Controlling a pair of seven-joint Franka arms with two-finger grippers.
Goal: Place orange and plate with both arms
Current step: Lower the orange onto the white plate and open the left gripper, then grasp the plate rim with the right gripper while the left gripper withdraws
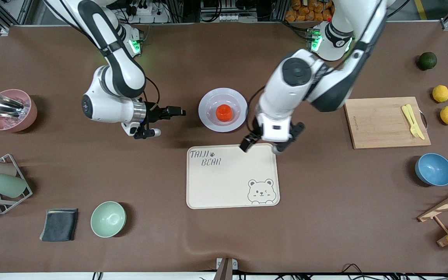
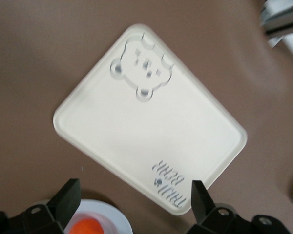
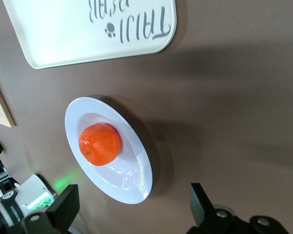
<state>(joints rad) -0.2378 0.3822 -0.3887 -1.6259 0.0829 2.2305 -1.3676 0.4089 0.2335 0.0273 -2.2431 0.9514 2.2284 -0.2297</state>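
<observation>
The orange (image 1: 224,112) sits in the middle of the pale plate (image 1: 208,116), which rests on the table farther from the front camera than the cream bear tray (image 1: 231,177). My right gripper (image 1: 166,122) is open and empty beside the plate, toward the right arm's end. Its wrist view shows the orange (image 3: 100,144) on the plate (image 3: 132,180) just ahead of the gripper (image 3: 134,192). My left gripper (image 1: 263,147) is open and empty over the tray's edge closest to the plate. Its wrist view (image 2: 134,190) shows the tray (image 2: 151,122), the plate's rim (image 2: 112,217) and the orange (image 2: 85,226).
A wooden board (image 1: 379,128) with yellow cutlery, two lemons (image 1: 440,93), a dark green fruit (image 1: 427,60) and a blue bowl (image 1: 434,169) lie toward the left arm's end. A pink bowl (image 1: 10,110), a cup rack (image 1: 2,182), a cloth (image 1: 59,224) and a green bowl (image 1: 108,219) lie toward the right arm's end.
</observation>
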